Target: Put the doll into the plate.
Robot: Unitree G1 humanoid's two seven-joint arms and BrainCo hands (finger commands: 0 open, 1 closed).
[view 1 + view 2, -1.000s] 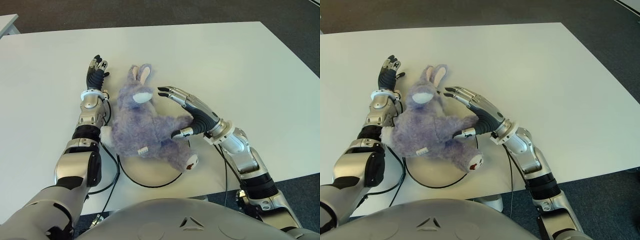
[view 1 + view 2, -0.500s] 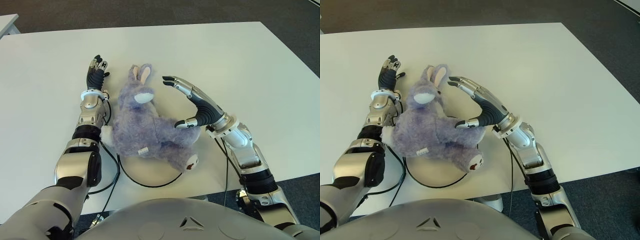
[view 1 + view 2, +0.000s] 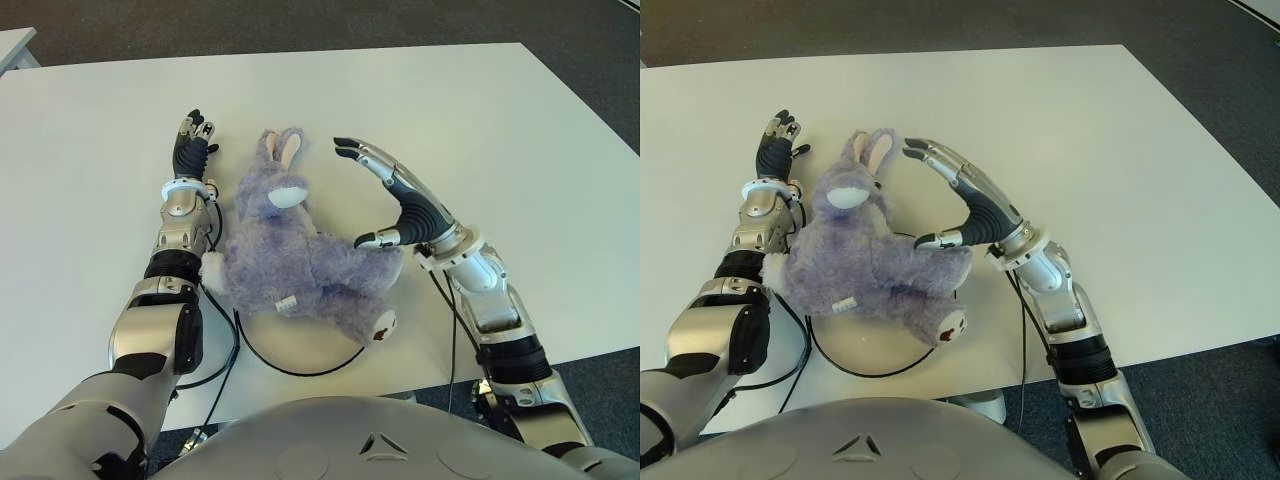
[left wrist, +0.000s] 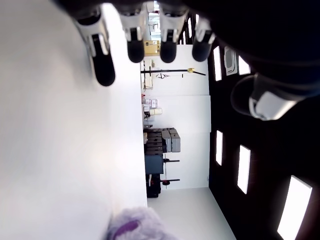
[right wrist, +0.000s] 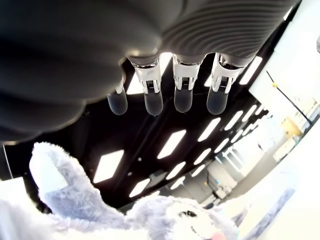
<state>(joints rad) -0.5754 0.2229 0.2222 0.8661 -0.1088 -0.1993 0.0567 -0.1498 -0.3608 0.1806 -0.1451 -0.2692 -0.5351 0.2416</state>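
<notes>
The doll is a purple plush rabbit with a white muzzle and pink-lined ears. It lies on its side over a white plate with a dark rim near the table's front edge. My right hand is open just right of the rabbit, fingers spread and lifted above its head, thumb close to its body, holding nothing. My left hand shows open above the table left of the rabbit's ears.
The white table stretches far to the right and back. A black cable runs along the plate's left side toward my left forearm. Dark floor lies beyond the table's edges.
My right hand has drawn back to the right and risen off the rabbit, its fingers now clear of the head. The rabbit and my left hand have stayed still, except for the rabbit's limb by my right thumb, which has shifted to the right.
</notes>
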